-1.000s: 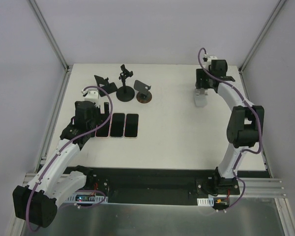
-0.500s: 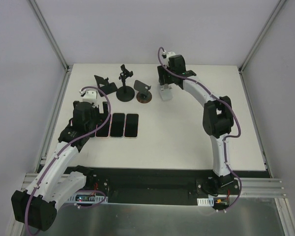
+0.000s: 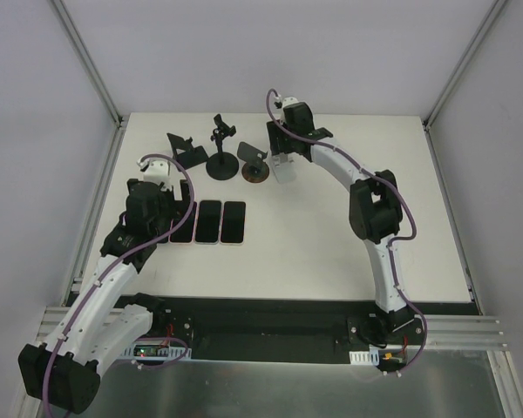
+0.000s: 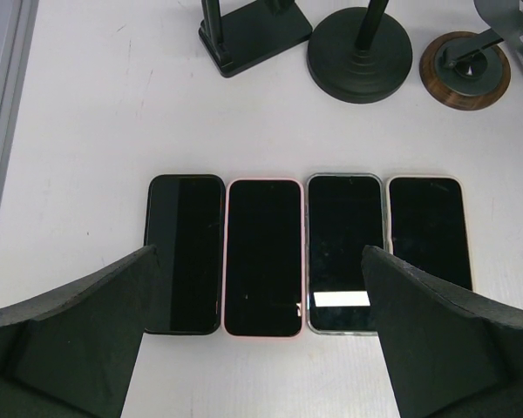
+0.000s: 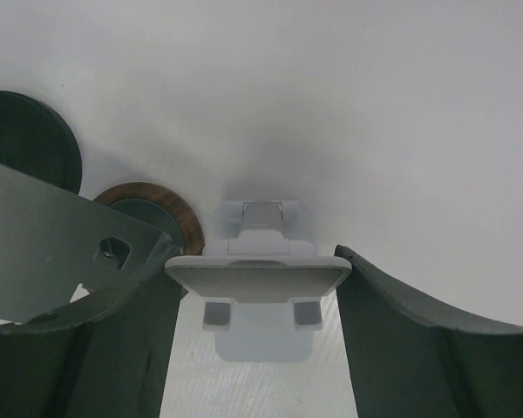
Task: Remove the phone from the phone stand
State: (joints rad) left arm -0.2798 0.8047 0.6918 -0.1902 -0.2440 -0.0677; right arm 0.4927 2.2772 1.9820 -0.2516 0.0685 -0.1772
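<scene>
While the left gripper is held over the row of four phones, its fingers are seen spread wide, touching nothing; little change is noted in it from a second ago. All four phones are laid flat, screens up, side by side on the table, unmoved: black phone, pink-cased phone, clear-cased phone, pale-cased phone. Farther back three stands are lined up: flat-base stand, round-base stand, wood-base stand, positions unchanged. At the far side the right gripper has been swung leftward from the far right corner and is now placed just beside the wood-base stand. A white stand is pinched between its two fingers and has been carried across with it. Whether the white stand touches the table cannot be told.
</scene>
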